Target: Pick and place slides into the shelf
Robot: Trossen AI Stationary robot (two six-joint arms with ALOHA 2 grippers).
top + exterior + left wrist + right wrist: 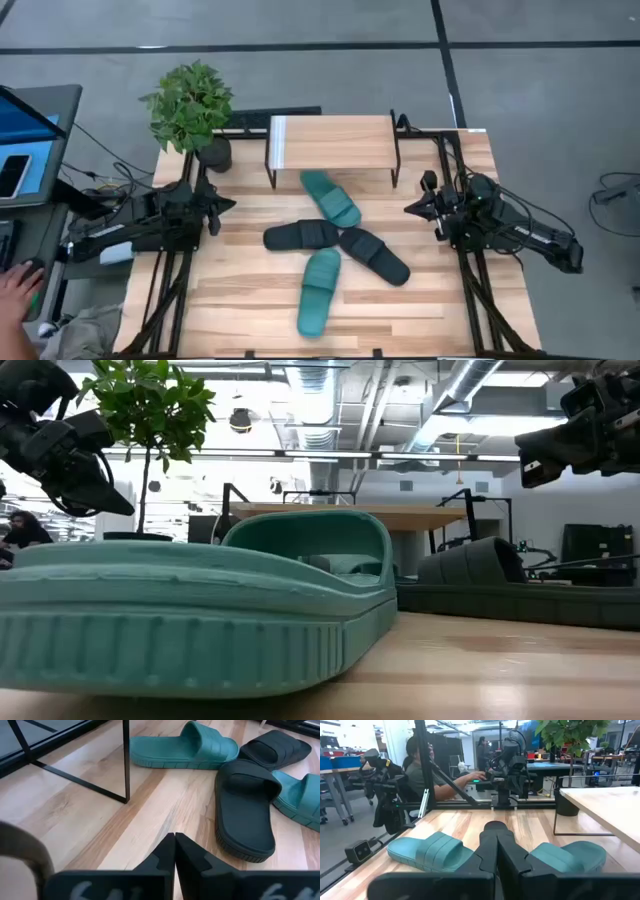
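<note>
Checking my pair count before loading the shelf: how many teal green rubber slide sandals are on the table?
2. One teal green rubber slide sandal lies at the light wooden shelf, its heel end under the plank; the other lies nearer the table's front edge. None seem hidden.

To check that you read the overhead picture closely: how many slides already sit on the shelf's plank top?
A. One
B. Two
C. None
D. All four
C: the shelf top is bare, and the two teal slides and two black slides all lie on the table in front of it.
</note>
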